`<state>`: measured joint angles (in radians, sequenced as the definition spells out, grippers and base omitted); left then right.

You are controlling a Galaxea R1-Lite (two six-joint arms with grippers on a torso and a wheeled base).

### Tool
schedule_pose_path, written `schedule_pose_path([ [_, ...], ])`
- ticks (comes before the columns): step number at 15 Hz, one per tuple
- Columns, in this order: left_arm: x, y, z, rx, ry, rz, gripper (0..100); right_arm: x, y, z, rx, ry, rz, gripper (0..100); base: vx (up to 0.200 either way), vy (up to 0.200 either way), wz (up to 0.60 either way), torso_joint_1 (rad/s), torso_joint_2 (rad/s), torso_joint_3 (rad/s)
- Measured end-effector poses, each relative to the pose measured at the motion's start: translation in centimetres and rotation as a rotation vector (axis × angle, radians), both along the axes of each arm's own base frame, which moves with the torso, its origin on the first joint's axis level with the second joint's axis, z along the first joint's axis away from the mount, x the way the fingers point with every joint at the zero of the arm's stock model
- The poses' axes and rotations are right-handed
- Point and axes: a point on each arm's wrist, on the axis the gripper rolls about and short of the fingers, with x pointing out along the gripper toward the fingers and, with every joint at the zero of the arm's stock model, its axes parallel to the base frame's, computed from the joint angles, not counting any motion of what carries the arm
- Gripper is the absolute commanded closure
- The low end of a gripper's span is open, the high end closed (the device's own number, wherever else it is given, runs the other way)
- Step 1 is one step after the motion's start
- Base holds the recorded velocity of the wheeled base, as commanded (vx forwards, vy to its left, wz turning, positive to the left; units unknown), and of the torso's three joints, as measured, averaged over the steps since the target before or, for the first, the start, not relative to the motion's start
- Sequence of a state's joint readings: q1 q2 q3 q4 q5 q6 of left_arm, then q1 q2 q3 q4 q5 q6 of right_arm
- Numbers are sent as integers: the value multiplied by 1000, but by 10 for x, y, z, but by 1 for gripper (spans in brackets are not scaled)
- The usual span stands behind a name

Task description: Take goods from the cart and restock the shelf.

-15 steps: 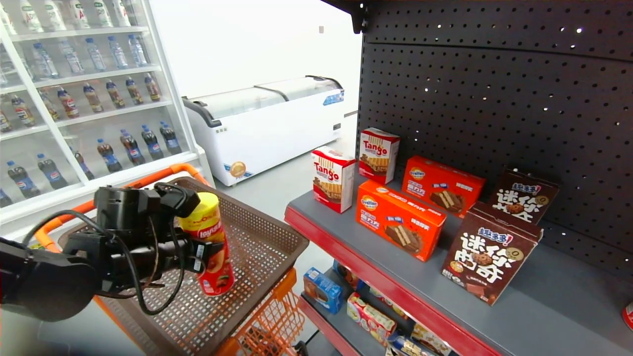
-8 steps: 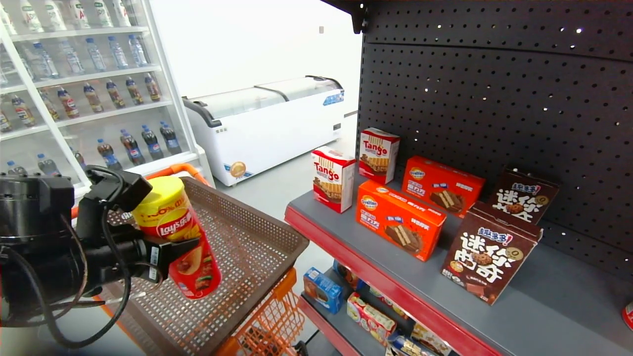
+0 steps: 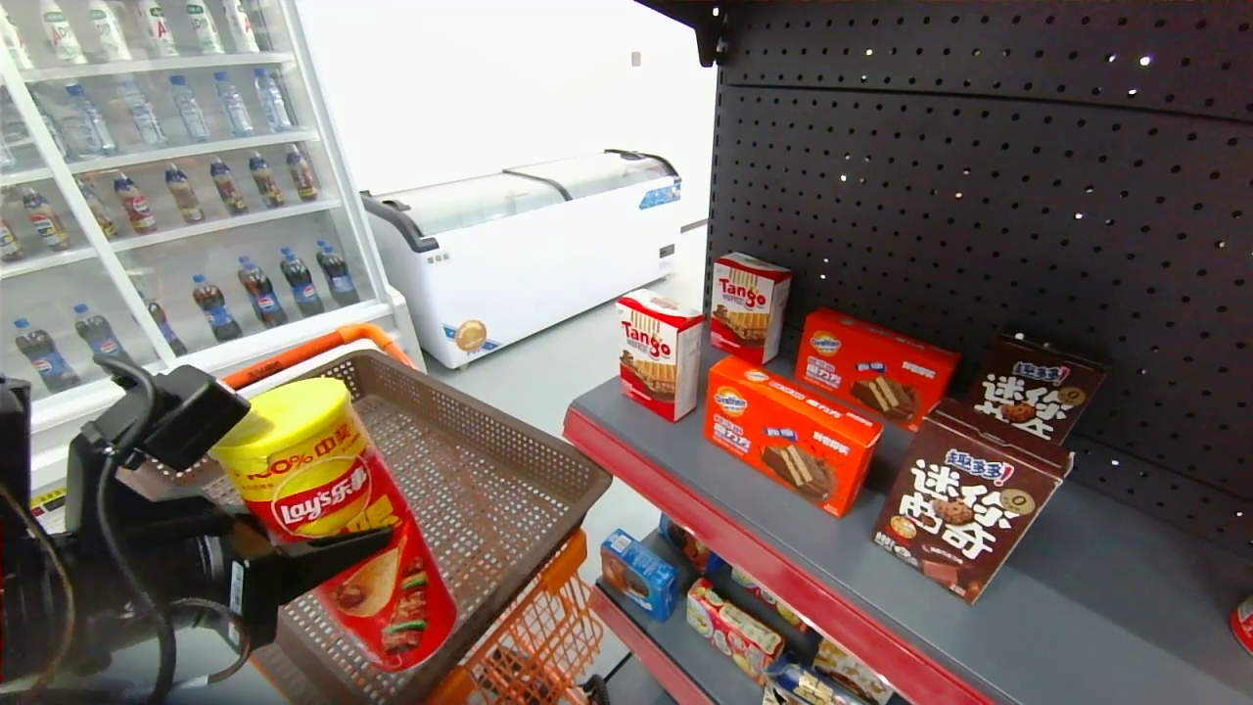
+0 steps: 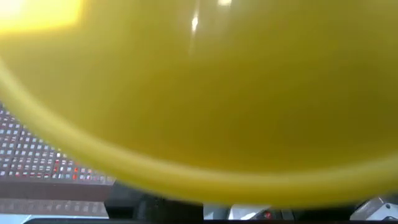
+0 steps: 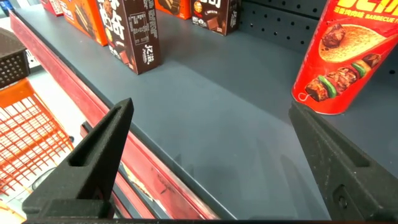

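Observation:
A red chips can (image 3: 396,597) with a yellow lid is held tilted over the near corner of the brown cart basket (image 3: 489,470). My left gripper (image 3: 303,480) is shut on it, one finger near the lid and one across the body. The yellow lid (image 4: 199,81) sits right up against the left wrist camera. My right gripper (image 5: 217,168) stands open with nothing between its fingers, just above the grey shelf board (image 5: 211,99). Another red chips can (image 5: 339,59) stands upright on that board beyond the fingers, and shows at the shelf's (image 3: 1077,607) right end (image 3: 1243,622).
On the shelf stand two white-and-red wafer boxes (image 3: 661,352), two orange boxes (image 3: 793,431) and brown cookie boxes (image 3: 964,504). Bare board lies right of them. The pegboard back (image 3: 979,196), lower-shelf goods (image 3: 734,627), a chest freezer (image 3: 529,245) and a drinks cooler (image 3: 147,196) surround the spot.
My left gripper has carried the chips can leftward and closer to the head camera, and the can now tilts more. The shelf goods have not moved.

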<state>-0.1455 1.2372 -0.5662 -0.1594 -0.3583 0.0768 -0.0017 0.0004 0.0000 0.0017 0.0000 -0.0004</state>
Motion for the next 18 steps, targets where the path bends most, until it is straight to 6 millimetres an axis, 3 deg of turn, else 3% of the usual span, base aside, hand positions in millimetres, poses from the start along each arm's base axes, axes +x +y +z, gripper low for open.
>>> schedule_pose_path([
  [7, -9, -10, 13, -37, -47, -121, 100, 0, 0, 0, 0, 0, 0, 0, 0, 0, 0, 0, 0, 0],
  [18, -14, -27, 10, -35, -51, -261, 100, 0, 0, 0, 0, 0, 0, 0, 0, 0, 0, 0, 0, 0],
])
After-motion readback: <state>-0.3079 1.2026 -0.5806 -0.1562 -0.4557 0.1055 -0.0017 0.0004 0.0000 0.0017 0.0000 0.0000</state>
